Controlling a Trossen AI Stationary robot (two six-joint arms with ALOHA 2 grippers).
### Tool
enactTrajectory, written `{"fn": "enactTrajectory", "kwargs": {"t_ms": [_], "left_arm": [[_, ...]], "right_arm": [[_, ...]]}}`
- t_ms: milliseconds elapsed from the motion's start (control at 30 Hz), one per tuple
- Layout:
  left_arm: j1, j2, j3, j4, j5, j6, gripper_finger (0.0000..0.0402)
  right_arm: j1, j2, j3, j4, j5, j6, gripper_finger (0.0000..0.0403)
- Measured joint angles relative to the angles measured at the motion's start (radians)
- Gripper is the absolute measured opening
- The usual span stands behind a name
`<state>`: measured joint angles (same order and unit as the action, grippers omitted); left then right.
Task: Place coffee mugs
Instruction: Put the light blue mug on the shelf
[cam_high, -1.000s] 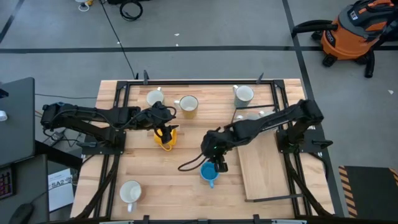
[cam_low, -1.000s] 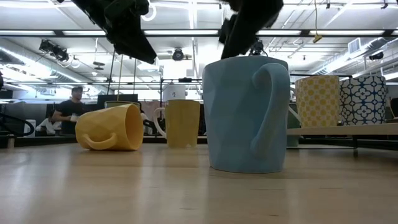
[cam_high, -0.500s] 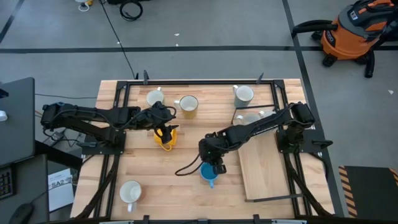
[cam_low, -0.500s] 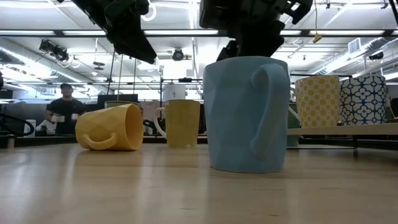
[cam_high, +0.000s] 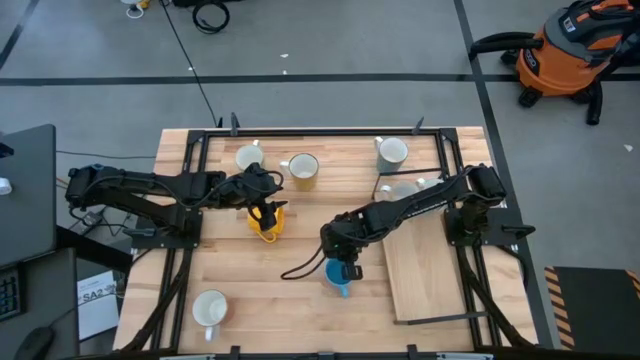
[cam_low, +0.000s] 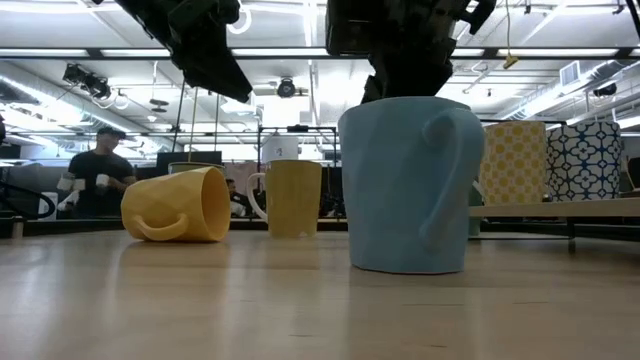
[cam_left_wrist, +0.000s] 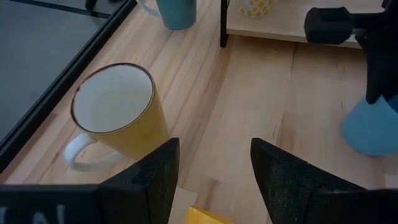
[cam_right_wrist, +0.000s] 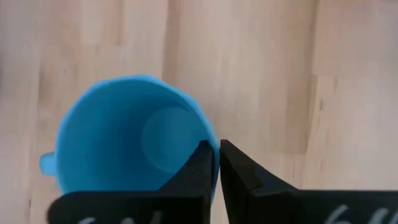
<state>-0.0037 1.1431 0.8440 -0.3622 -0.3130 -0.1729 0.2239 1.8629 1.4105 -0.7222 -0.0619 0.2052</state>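
A bright blue coffee mug (cam_high: 337, 277) (cam_low: 410, 185) stands on its base near the table's middle, its handle (cam_right_wrist: 46, 163) toward the near edge. My right gripper (cam_high: 345, 268) (cam_right_wrist: 214, 163) comes down on it and is shut on its rim. A yellow mug (cam_high: 267, 222) (cam_low: 178, 205) lies on its side left of centre. My left gripper (cam_high: 262, 205) (cam_left_wrist: 214, 174) hangs open above it, touching nothing. A mustard mug (cam_left_wrist: 118, 112) stands upright beyond it. My right gripper pinches the blue mug's rim (cam_right_wrist: 214, 149) on the side away from the handle, one finger (cam_right_wrist: 200, 167) inside the mug and the other (cam_right_wrist: 239, 171) outside. The fingers come steeply from above. The mug stays upright with its base on the table.
Other mugs stand at the far edge (cam_high: 249, 157) (cam_high: 302, 168) (cam_high: 392, 151) and near left (cam_high: 210, 308). A raised wooden board (cam_high: 420, 270) on the right carries patterned mugs (cam_low: 512, 160) (cam_low: 585, 160). A person (cam_low: 100, 180) stands in the room beyond.
My right gripper has come down onto the blue mug and shut on its rim. The mug has shifted slightly on the table and stays upright.
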Motion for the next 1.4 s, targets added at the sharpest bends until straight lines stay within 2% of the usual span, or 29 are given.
{"fn": "enactTrajectory", "kwargs": {"t_ms": [233, 467, 767, 967, 1400], "left_arm": [[0.000, 0.000, 0.000, 0.000, 0.000, -0.004, 0.0206], [0.000, 0.000, 0.000, 0.000, 0.000, -0.007, 0.0206], [0.000, 0.000, 0.000, 0.000, 0.000, -0.007, 0.0206], [0.000, 0.000, 0.000, 0.000, 0.000, -0.007, 0.0206], [0.000, 0.000, 0.000, -0.001, 0.000, 0.000, 0.0206]], "right_arm": [[-0.006, -0.001, 0.002, -0.032, 0.049, 0.168, 0.0031], [-0.043, -0.015, 0.001, -0.073, 0.078, 0.411, 0.0018], [-0.105, -0.076, -0.002, -0.219, 0.289, 0.681, 0.0023], [-0.128, -0.068, -0.002, -0.254, 0.270, 0.744, 0.0026], [-0.129, -0.062, -0.002, -0.247, 0.275, 0.724, 0.0036]]}}
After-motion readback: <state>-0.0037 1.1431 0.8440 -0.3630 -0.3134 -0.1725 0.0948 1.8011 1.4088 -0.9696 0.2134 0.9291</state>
